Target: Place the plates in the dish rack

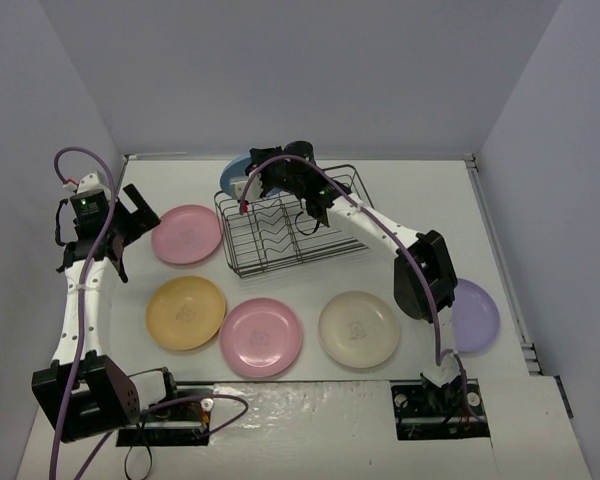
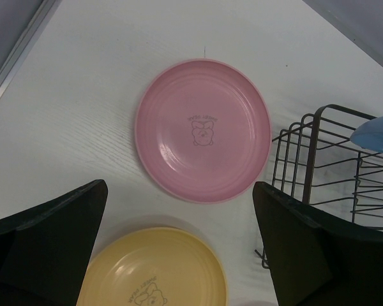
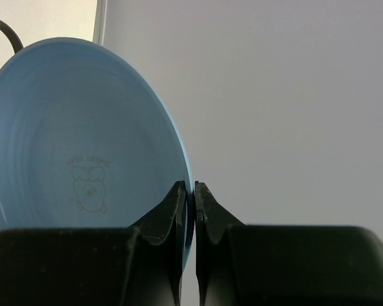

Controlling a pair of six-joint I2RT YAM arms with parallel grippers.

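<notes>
My right gripper [image 3: 189, 191] is shut on the rim of the blue plate [image 3: 76, 140], holding it on edge above the far left end of the black wire dish rack [image 1: 290, 232]; the plate shows in the top view [image 1: 234, 172] too. My left gripper [image 2: 179, 255] is open and empty, hovering over the table to the left of a pink plate [image 2: 203, 130]. On the table lie that pink plate [image 1: 186, 234], the yellow-orange plate [image 1: 185, 312], a second pink plate [image 1: 261, 337], the cream plate [image 1: 359, 329] and the purple plate [image 1: 476, 316].
The rack [image 2: 332, 159] stands just right of my left gripper. The right arm [image 1: 420, 270] stretches over the rack's right side and partly hides the purple plate. Grey walls close in the table at the back and sides.
</notes>
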